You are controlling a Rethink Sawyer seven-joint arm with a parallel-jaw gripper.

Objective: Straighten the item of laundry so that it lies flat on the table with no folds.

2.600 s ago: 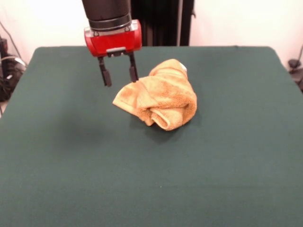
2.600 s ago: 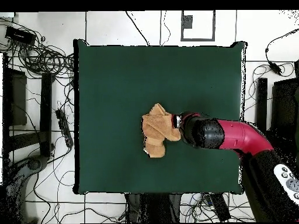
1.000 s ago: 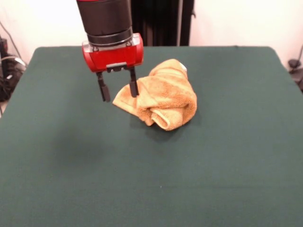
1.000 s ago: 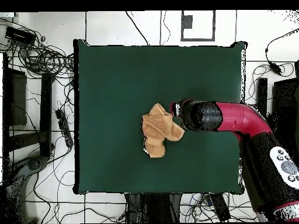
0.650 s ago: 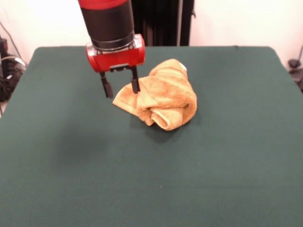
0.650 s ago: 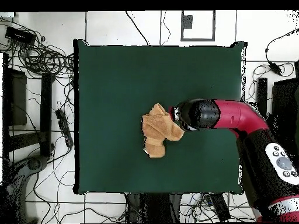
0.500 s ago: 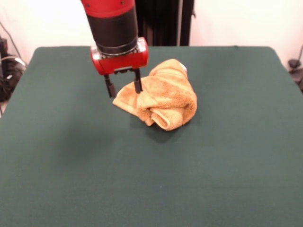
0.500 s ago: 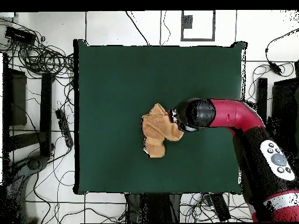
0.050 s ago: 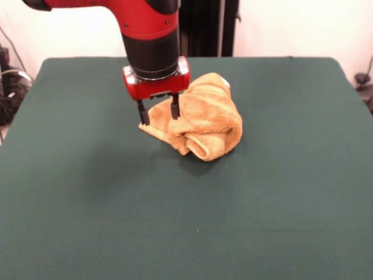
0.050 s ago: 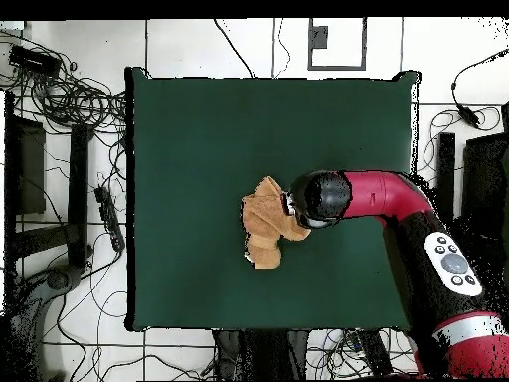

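Note:
The item of laundry [image 9: 201,122] is a golden-orange towel, bunched and rolled in a heap near the middle of the green table [image 9: 87,192]. A small white tag shows at its far top. My gripper [image 9: 158,115] is open and straddles the towel's left corner, one finger just off the cloth's edge and the other over the cloth. In the overhead view the towel [image 10: 264,224] lies just left of the arm's head, which hides my gripper.
The table [image 10: 199,129] extends wide on every side of the towel. Cables and dark equipment [image 10: 60,99] lie on the floor beyond its left edge in the overhead view.
My gripper has come down and moved toward the towel, from hanging beside its left corner to straddling that corner. The towel has not moved.

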